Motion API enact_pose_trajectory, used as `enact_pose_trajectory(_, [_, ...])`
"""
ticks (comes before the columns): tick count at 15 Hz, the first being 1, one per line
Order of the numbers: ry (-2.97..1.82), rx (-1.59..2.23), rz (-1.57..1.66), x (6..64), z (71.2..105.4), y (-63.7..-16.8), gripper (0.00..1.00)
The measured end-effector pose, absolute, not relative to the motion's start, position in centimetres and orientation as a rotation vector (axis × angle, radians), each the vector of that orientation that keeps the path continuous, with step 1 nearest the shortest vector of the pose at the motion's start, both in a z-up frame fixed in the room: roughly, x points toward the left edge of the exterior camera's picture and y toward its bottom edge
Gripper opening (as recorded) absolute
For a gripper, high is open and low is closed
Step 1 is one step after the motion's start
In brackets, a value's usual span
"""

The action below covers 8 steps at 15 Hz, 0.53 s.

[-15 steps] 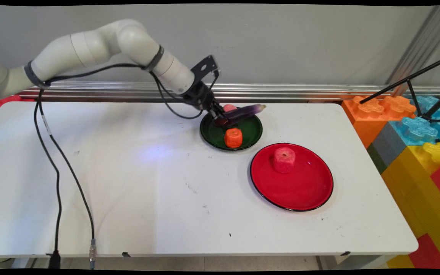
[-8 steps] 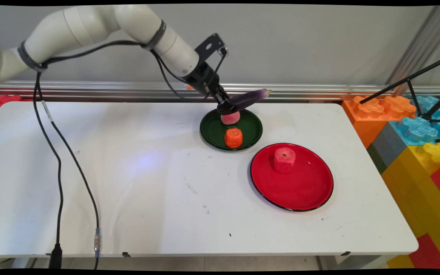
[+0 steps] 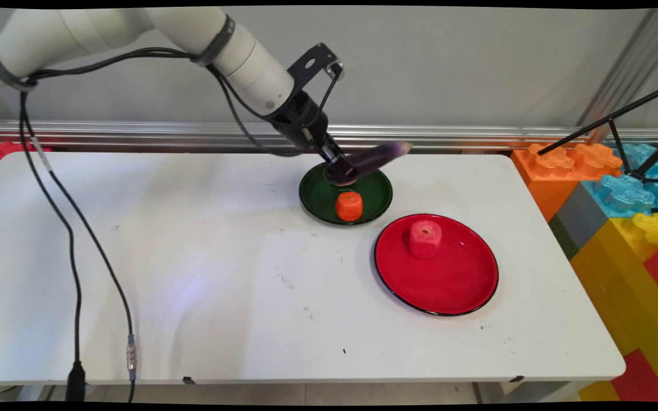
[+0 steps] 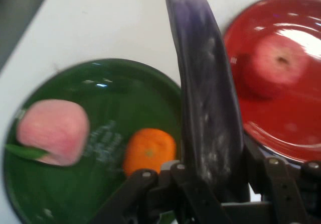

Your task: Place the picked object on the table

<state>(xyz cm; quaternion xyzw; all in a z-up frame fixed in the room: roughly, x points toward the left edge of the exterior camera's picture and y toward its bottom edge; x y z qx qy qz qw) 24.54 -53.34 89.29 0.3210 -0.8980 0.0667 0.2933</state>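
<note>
Table: your white table (image 3: 192, 274) is carrying two plates near its far right, with toy building blocks (image 3: 620, 194) stacked past its right end.
Red plate: your red plate (image 3: 454, 285) is holding an apple (image 3: 425, 238), just beside the green one.
Green plate: your green plate (image 3: 320, 200) is holding an orange (image 3: 349, 206) and a pink peach (image 4: 52, 131).
Eggplant: your purple eggplant (image 3: 372, 160) is hanging above the green plate's far rim, its long axis pointing right and away from the hand.
Gripper: your gripper (image 3: 337, 169) is clamping the eggplant's thick end, fingers closed on it.
</note>
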Motion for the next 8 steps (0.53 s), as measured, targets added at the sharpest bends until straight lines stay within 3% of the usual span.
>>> enact_pose_trajectory(8, [-2.428,0.833,0.097,23.7,90.1,-47.4,0.0])
